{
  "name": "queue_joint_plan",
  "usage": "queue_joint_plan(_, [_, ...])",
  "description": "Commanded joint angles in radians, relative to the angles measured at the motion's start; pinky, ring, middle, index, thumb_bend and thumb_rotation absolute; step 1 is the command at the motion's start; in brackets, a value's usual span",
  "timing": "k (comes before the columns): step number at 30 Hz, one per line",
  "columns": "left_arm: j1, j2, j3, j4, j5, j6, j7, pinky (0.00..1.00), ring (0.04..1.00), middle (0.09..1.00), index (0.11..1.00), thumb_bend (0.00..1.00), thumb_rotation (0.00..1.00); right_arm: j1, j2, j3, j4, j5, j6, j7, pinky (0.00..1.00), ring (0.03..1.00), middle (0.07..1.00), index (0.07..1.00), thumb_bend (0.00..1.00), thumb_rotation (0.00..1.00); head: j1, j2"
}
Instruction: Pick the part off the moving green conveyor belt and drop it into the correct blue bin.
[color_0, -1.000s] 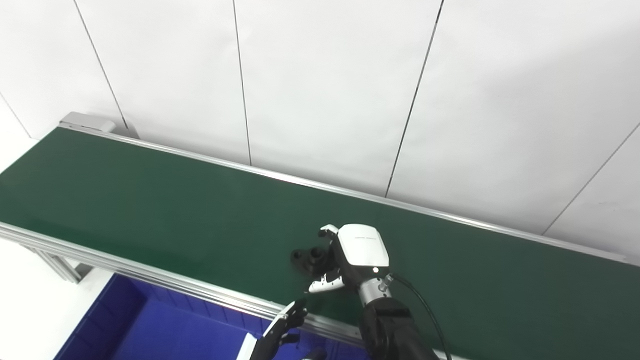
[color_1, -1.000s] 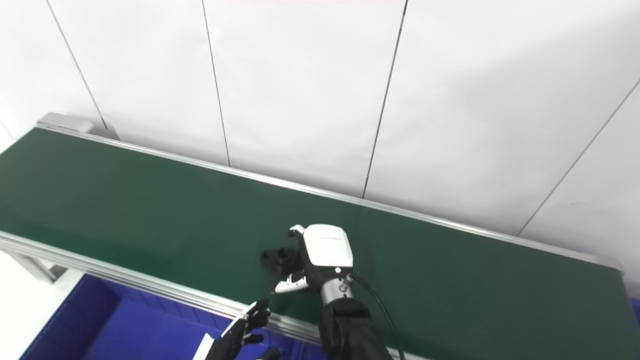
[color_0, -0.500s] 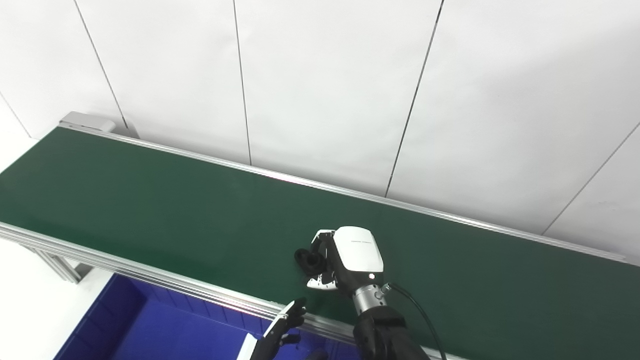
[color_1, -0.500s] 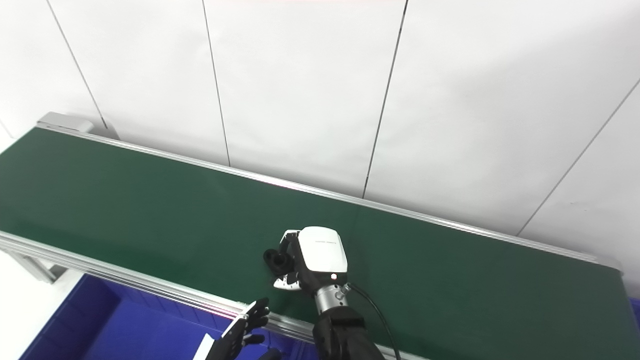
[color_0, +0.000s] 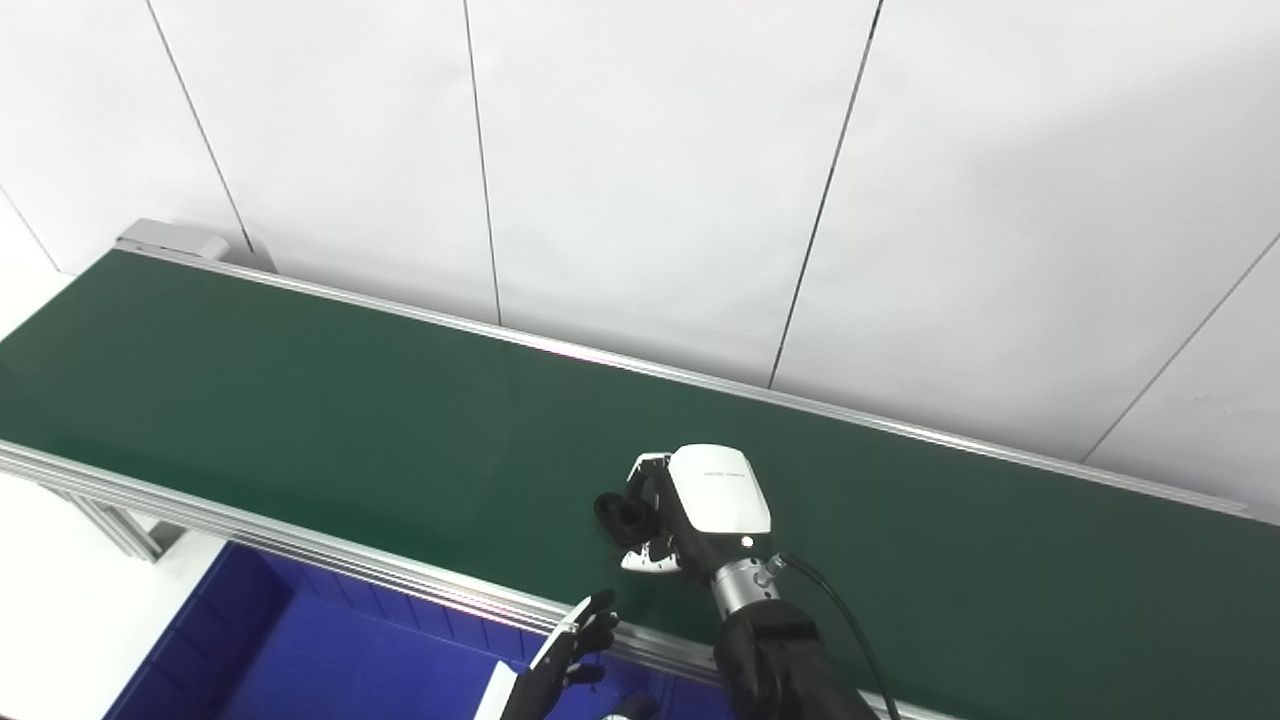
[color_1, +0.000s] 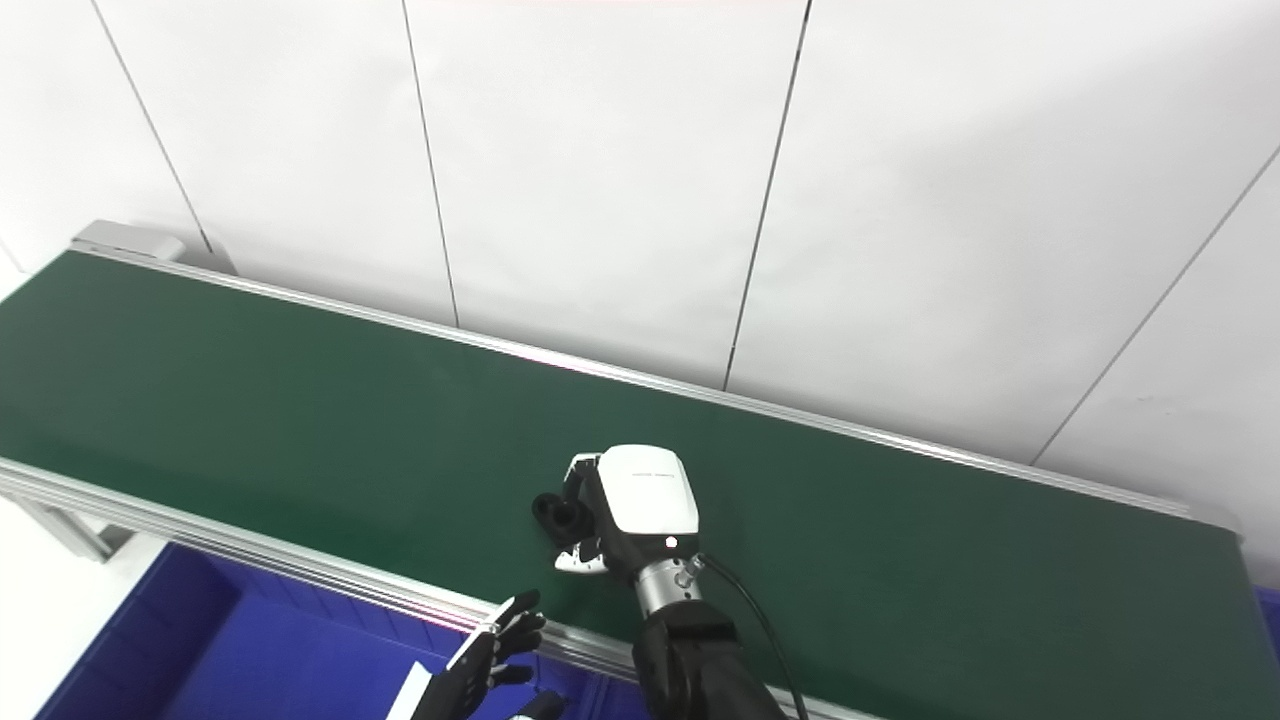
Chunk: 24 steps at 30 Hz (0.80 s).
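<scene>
A small black part (color_0: 620, 513) is on the green conveyor belt (color_0: 300, 400), near its front edge. My right hand (color_0: 695, 505), white-backed, is over the belt with its fingers closed around the part; it also shows in the right eye view (color_1: 630, 505), with the part (color_1: 556, 513) sticking out on its left. My left hand (color_0: 565, 655) is low at the bottom edge, in front of the belt and over the blue bin (color_0: 300, 660), with its fingers spread and nothing in it.
The belt's silver front rail (color_0: 300, 545) runs between the belt and the blue bin below. A white panelled wall (color_0: 640, 150) stands behind the belt. A second blue edge (color_1: 1270, 610) shows at the far right.
My right hand's fingers have closed around the black part, which was lying free just left of them. The left hand has barely moved. The camera has shifted slightly.
</scene>
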Motion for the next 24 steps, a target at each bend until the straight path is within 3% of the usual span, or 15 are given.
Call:
queue_joint_plan(1, [-0.001, -0.078, -0.063, -0.035, -0.006, -0.002, -0.003, 0.76, 0.839, 0.863, 0.903, 0.55, 0.72, -0.027, 0.011, -0.008, -0.028, 0.019, -0.006, 0.017, 0.12, 0.176, 0.269, 0.486, 0.51, 0.13, -0.001, 0.000])
queue_joint_plan(8, [-0.005, -0.071, -0.059, -0.033, -0.008, 0.002, -0.005, 0.75, 0.827, 0.849, 0.895, 0.55, 0.72, -0.015, 0.001, -0.031, -0.091, 0.070, -0.021, 0.036, 0.14, 0.191, 0.282, 0.485, 0.51, 0.13, -0.024, 0.001])
queue_joint_plan(11, [-0.006, -0.068, -0.056, -0.034, -0.009, 0.004, -0.006, 0.75, 0.828, 0.848, 0.894, 0.55, 0.73, -0.014, -0.028, -0.035, -0.184, 0.064, 0.011, 0.102, 0.14, 0.192, 0.281, 0.485, 0.51, 0.13, -0.039, 0.002])
queue_joint_plan(15, [-0.008, -0.063, -0.050, -0.034, -0.017, -0.003, -0.006, 0.75, 0.818, 0.835, 0.885, 0.55, 0.72, -0.009, -0.100, -0.057, -0.339, 0.053, 0.021, 0.198, 0.13, 0.182, 0.274, 0.487, 0.51, 0.13, -0.059, 0.003])
queue_joint_plan(20, [-0.011, -0.043, -0.037, -0.043, -0.030, -0.006, -0.013, 0.75, 0.808, 0.830, 0.882, 0.53, 0.75, 0.012, -0.236, -0.079, -0.520, 0.020, -0.005, 0.316, 0.17, 0.223, 0.322, 0.488, 0.51, 0.14, -0.117, 0.011])
queue_joint_plan(24, [-0.010, -0.026, -0.020, -0.056, -0.059, 0.000, -0.025, 0.77, 0.815, 0.832, 0.889, 0.54, 0.77, 0.056, -0.339, -0.076, -0.616, 0.007, -0.053, 0.374, 0.12, 0.178, 0.264, 0.487, 0.51, 0.13, -0.180, 0.022])
